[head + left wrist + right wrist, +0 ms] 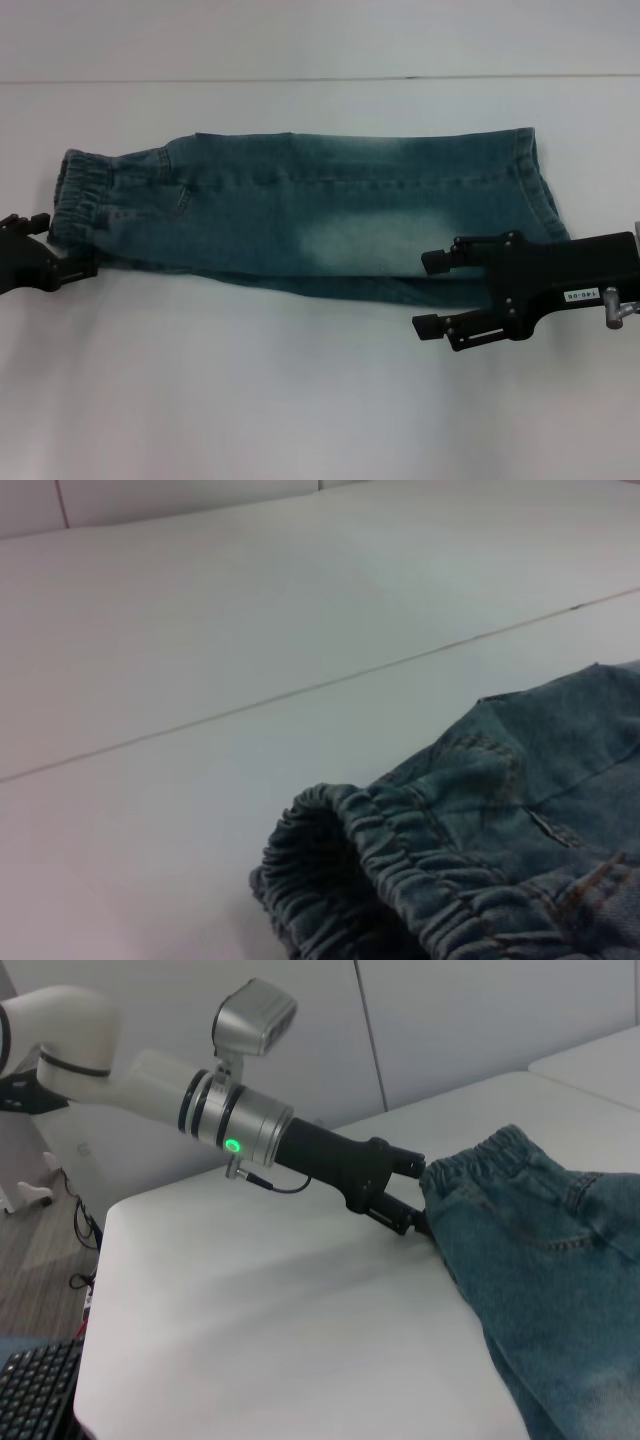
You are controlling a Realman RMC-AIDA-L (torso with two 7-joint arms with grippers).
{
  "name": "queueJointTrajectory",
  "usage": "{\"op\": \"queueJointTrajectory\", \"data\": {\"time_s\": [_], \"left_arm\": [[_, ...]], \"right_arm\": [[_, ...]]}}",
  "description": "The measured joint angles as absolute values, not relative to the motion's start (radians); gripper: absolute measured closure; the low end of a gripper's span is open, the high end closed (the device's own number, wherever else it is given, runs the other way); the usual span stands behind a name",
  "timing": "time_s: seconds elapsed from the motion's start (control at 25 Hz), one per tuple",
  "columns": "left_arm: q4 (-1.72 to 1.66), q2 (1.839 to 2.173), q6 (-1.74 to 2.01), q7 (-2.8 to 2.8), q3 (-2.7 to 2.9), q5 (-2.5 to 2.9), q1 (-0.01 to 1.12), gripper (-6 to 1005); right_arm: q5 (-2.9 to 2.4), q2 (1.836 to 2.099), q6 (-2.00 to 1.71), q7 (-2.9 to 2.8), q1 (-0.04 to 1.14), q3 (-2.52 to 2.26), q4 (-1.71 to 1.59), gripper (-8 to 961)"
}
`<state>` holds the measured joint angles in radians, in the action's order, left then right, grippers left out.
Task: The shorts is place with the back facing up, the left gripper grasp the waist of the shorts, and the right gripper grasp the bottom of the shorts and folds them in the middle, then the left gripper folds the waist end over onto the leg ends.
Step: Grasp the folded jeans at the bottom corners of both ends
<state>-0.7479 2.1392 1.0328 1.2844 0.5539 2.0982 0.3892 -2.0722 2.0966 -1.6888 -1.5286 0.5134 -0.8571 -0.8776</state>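
Note:
The blue denim shorts [310, 215] lie flat and folded lengthwise across the white table [300, 400]. The elastic waist [82, 190] is at the left and the leg ends [535, 185] at the right. My left gripper [62, 245] sits at the waist's near corner, fingers apart on either side of the waistband edge [440, 1175]; it also shows in the right wrist view [412, 1192]. The left wrist view looks closely at the gathered waistband [400, 860]. My right gripper [430, 294] is open at the near edge of the leg end, one finger [437, 262] over the fabric, holding nothing.
The table's back edge [320, 78] runs across behind the shorts. In the right wrist view the table's far corner [110, 1210] drops off to the floor, with a black keyboard [35, 1390] below.

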Motion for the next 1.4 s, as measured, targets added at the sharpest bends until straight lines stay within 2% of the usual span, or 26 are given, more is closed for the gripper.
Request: {"op": "queueJointTrajectory", "data": {"time_s": [1.08,1.4], "left_arm": [[-0.725,2.142,1.006,1.269,0.576,2.111,0.409,112],[-0.739,2.149,1.080,1.212,0.570,2.076,0.412,270]], "right_arm": [[-2.061,2.094,-1.687,-1.548,0.514,-0.865,-0.873,88],[-2.057,2.094,-1.692,-1.548,0.501,-0.862,-0.872,101]]}}
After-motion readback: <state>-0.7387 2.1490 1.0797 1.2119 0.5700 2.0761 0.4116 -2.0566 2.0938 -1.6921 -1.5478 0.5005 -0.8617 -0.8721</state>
